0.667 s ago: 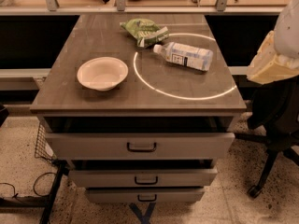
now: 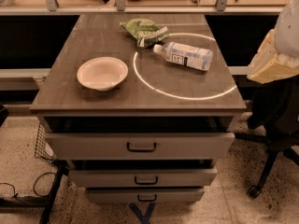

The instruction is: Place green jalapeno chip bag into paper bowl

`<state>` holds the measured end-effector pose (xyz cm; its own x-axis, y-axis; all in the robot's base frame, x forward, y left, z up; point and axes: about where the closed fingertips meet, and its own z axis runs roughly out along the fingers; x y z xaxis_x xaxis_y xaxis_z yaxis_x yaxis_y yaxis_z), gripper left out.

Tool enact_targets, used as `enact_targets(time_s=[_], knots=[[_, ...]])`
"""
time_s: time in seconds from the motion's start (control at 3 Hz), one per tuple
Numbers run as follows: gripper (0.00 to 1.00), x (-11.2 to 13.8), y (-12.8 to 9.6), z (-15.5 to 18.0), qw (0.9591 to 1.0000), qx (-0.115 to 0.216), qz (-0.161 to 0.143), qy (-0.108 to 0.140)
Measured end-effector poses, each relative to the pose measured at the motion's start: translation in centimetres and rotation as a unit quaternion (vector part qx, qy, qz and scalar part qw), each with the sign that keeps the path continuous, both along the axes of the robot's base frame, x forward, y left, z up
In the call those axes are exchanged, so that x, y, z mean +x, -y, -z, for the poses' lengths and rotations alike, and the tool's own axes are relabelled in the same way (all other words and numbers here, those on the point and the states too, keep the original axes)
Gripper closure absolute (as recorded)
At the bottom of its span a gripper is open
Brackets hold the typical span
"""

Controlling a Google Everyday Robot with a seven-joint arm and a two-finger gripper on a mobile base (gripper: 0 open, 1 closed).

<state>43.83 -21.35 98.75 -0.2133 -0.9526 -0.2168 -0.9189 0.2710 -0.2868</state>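
Tool (image 2: 274,55) cut off at right edge, cannot tell state; paper bowl (image 2: 103,73) front-left.

Green jalapeno chip bag (image 2: 144,31): small, crinkled, green with pale markings and a light sealed edge at its right end. It lies flat in the upper centre of the frame, at the back of the tabletop, long axis slanting down to the right.

Paper bowl (image 2: 102,73): round, shallow, off-white with a wide flared rim. It sits upright, left of centre, down-left of the bag and well apart from it. The bag isn't in the bowl.

Gripper: partly in view, cut off at the right edge.
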Motion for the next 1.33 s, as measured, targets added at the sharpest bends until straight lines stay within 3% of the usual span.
enact_targets(time_s=[0.67, 1.0, 1.33], knots=[[0.13, -0.03, -0.14, -0.44, 1.0, 0.0, 0.0, 0.008], [0.0, -0.05, -0.2, -0.64, 0.9999, 0.0, 0.0, 0.012], [0.0, 0.53, -0.05, -1.04, 0.9998, 0.003, 0.005, 0.02]])
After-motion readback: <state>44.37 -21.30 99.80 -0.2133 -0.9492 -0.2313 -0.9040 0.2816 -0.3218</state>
